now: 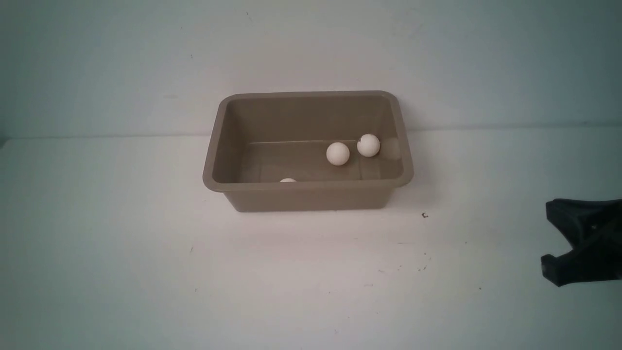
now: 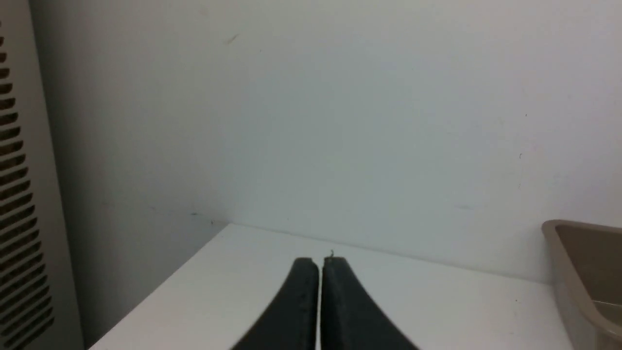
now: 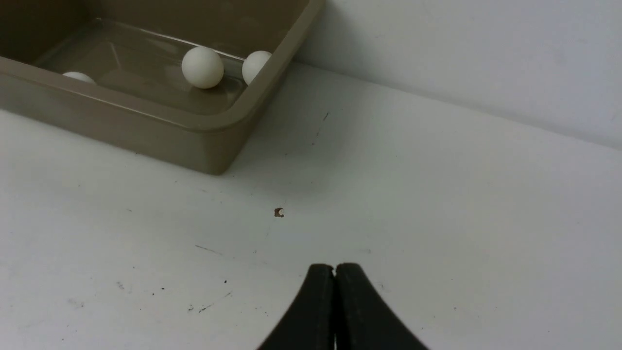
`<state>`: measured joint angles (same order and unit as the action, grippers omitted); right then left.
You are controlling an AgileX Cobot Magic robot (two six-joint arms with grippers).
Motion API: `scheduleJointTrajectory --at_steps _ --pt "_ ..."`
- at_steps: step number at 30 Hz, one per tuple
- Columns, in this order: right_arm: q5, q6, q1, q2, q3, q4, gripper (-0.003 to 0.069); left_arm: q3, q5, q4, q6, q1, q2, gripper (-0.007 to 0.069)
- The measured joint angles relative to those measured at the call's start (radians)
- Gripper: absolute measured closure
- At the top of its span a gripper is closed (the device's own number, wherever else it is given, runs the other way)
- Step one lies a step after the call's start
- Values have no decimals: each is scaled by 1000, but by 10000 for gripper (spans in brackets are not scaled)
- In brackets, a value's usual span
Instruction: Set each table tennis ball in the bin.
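Note:
The taupe bin (image 1: 311, 198) stands at the middle of the white table, near the back wall. Three table tennis balls lie inside it: one (image 1: 337, 153) mid-floor, one (image 1: 368, 145) against the right wall, and one (image 1: 287, 180) mostly hidden behind the front rim. In the right wrist view the bin (image 3: 214, 124) holds the same balls (image 3: 202, 67) (image 3: 255, 65) (image 3: 77, 77). My right gripper (image 3: 334, 267) is shut and empty over bare table, front-right of the bin; it shows at the right edge (image 1: 559, 238). My left gripper (image 2: 319, 261) is shut and empty, left of the bin (image 2: 563, 248).
A small brown speck (image 1: 424, 215) lies on the table between the bin and my right gripper, also seen from the right wrist as a speck (image 3: 278, 212). A vented panel (image 2: 14, 194) stands beyond the table's left edge. A pale wall closes the back.

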<state>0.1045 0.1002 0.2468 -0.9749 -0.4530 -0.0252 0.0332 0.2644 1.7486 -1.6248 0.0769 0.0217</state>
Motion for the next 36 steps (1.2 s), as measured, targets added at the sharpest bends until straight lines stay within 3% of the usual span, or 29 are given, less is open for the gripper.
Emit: scheduleJointTrajectory --at_steps 18,22,23,30,34,36 --pt "0 0 0 0 1 0 673 68 -106 -1 -31 1 -33 629" --pt "0 0 0 0 1 0 673 110 -156 -100 20 1 -33 629" --pt "0 0 0 0 1 0 673 107 -165 -171 86 1 -33 629" --pt "0 1 0 0 1 0 673 -5 -308 -1102 1062 1 -33 629" --pt "0 1 0 0 1 0 673 -46 -442 -1457 1444 1 -33 629" --pt "0 1 0 0 1 0 673 -61 -510 -1557 1562 1 -33 629"
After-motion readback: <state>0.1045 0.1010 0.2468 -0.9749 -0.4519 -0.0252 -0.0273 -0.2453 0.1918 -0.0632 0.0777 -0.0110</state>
